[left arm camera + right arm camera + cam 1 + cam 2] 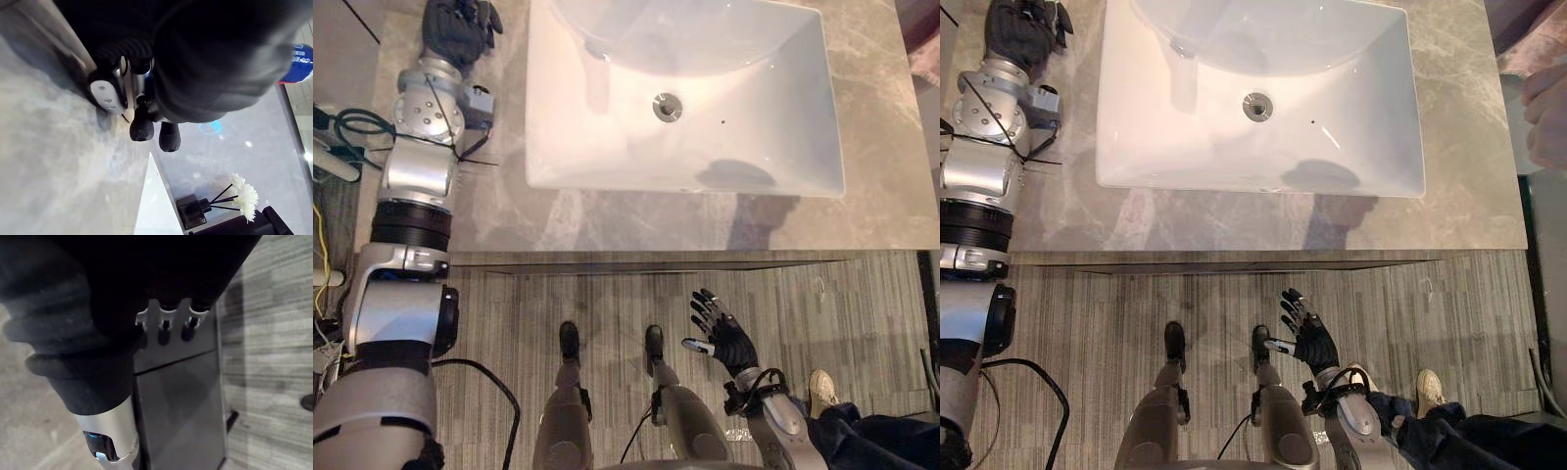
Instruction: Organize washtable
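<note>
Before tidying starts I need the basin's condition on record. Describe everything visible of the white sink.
The sink is a white, glossy rectangular basin, ceramic by its look, sitting on the veined grey stone-look countertop. A round metal drain lies in the middle of the bowl, a small dark speck near it. Nothing stands in the bowl. Its far edge is cut off from view. The left hand is over the counter beside its left side, apart from it.

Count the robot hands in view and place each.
2. The left hand is over the counter, left of the sink. The right hand hangs open above the floor, in front of the counter's edge.
</note>
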Motion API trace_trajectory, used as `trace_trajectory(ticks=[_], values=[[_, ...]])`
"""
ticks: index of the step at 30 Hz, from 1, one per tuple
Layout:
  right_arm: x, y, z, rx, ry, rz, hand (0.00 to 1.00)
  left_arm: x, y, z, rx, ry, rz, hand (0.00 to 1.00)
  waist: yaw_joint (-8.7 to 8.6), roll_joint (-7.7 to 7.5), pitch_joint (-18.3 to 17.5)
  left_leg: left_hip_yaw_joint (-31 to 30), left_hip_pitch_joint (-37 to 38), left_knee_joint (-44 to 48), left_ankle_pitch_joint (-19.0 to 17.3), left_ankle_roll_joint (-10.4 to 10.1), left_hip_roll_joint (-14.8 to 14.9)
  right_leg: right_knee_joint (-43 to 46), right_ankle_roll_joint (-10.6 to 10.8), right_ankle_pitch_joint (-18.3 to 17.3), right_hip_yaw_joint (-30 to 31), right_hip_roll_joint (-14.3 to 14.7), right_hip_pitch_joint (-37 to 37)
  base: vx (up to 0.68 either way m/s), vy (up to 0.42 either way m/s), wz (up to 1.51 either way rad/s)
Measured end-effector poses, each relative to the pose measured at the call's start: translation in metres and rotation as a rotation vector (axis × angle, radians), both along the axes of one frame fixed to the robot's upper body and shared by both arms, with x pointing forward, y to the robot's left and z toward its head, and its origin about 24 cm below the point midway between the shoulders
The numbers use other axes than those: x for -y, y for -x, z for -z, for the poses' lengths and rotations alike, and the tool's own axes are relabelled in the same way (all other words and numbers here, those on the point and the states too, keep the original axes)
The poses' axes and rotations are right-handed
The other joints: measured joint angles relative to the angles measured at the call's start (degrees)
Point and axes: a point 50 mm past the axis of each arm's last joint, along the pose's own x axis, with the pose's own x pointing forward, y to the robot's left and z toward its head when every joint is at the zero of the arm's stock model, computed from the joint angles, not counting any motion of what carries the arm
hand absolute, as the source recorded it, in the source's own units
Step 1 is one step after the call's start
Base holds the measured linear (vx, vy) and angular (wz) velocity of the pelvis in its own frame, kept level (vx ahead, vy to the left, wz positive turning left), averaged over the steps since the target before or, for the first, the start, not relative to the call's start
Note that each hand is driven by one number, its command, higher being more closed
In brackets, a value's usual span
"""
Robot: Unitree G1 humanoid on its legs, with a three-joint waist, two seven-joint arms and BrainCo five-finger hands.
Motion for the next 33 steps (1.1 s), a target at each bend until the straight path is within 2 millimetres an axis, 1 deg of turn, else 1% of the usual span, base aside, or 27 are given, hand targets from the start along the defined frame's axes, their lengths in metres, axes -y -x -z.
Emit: trace_trajectory(ticks=[2,4,7,10,16,22,26,27,29,30,31,32,33], values=[[0.000,0.000,0.000,-0.001,-0.001,0.000,0.00,-0.004,0.000,-0.003,-0.002,0.007,-0.010,1.00,-0.12,0.00,0.00,-0.11,-0.31,0.00,0.00,-0.01,0.01,0.00,0.00,0.01,0.03,0.00,-0.34,0.00,-0.005,-0.02],[0.000,0.000,0.000,0.000,-0.001,-0.001,0.00,-0.010,0.000,-0.010,0.003,0.010,-0.032,1.00,-0.33,0.03,0.05,-0.31,-0.70,0.00,0.00,-0.01,0.06,0.00,0.00,0.01,0.11,-0.02,-0.83,-0.01,-0.012,-0.06],[0.000,0.000,0.000,-0.001,-0.001,0.000,0.00,-0.018,0.001,-0.014,-0.004,-0.006,-0.066,1.00,-0.91,0.03,0.05,-0.42,-0.82,-0.02,-0.07,0.07,0.34,0.00,0.00,0.01,0.28,-0.01,-1.15,-0.01,-0.012,-0.06],[0.000,0.001,0.000,-0.001,-0.002,-0.002,0.00,-0.022,0.001,-0.017,-0.005,0.002,-0.080,1.00,-1.00,0.03,0.05,-0.49,-1.06,-0.02,-0.02,-0.02,0.47,0.00,0.00,0.01,0.32,0.14,-1.63,-0.01,-0.022,-0.07],[0.000,0.004,0.002,-0.012,-0.001,0.001,0.00,-0.023,0.000,-0.018,-0.013,0.003,-0.087,1.00,-1.11,0.08,0.08,-1.06,-1.06,-0.03,0.47,-0.76,0.91,0.01,-0.06,0.05,0.25,0.90,-1.63,0.00,-0.005,-0.01],[0.001,0.004,0.003,-0.014,0.001,0.002,0.00,-0.022,-0.005,-0.024,-0.045,-0.009,-0.093,1.00,-1.47,0.15,0.12,-1.52,-1.05,-0.02,0.62,-0.95,0.90,0.00,-0.29,0.22,0.27,1.00,-1.64,0.00,0.000,0.00],[0.001,0.004,0.004,-0.017,0.000,0.002,0.00,-0.022,-0.005,-0.024,-0.050,-0.008,-0.095,1.00,-1.55,0.15,0.11,-1.40,-0.79,0.01,0.69,-0.98,0.79,0.01,-0.33,0.25,0.42,0.98,-1.52,-0.01,-0.005,-0.02],[0.001,0.004,0.004,-0.017,0.000,0.002,0.00,-0.023,-0.006,-0.022,-0.057,-0.007,-0.097,1.00,-1.52,0.15,0.10,-1.19,-0.46,0.03,0.87,-0.88,0.78,0.01,-0.34,0.26,0.53,0.98,-1.27,-0.01,-0.010,-0.09],[0.001,0.004,0.005,-0.022,0.000,0.003,0.00,-0.025,-0.007,-0.012,-0.081,-0.009,-0.099,1.00,-1.45,0.20,0.06,-0.73,0.88,0.03,0.93,-0.79,0.76,-0.01,-0.34,0.26,0.80,0.96,-0.21,0.00,-0.010,-0.13],[0.001,0.005,0.006,-0.030,0.000,0.003,0.00,-0.023,-0.006,0.001,-0.096,-0.021,-0.085,1.00,-1.40,0.39,-0.04,-0.41,2.17,0.03,0.89,-0.79,0.75,-0.03,-0.34,0.25,0.81,0.94,0.83,0.02,-0.009,-0.12],[0.001,0.005,0.009,-0.039,0.002,0.005,0.00,-0.016,-0.005,0.017,-0.111,-0.039,-0.051,1.00,-1.24,0.66,-0.11,-0.35,3.37,0.01,0.63,-0.81,0.73,-0.07,-0.37,0.16,0.72,0.90,1.95,0.02,-0.008,-0.07],[0.001,0.006,0.010,-0.043,0.002,0.005,0.00,-0.011,-0.005,0.024,-0.117,-0.043,-0.026,1.00,-1.19,0.83,-0.21,-0.41,3.71,0.01,0.42,-0.98,0.69,-0.07,-0.52,0.05,0.55,0.86,2.36,0.02,-0.009,0.05],[0.002,0.006,0.012,-0.053,0.004,0.008,0.00,-0.002,-0.002,0.038,-0.125,-0.040,0.025,1.00,-1.05,1.26,-0.79,-0.65,3.95,0.01,0.41,-0.96,0.45,-0.07,-0.95,-0.45,0.10,0.69,2.81,0.01,-0.008,0.12]])
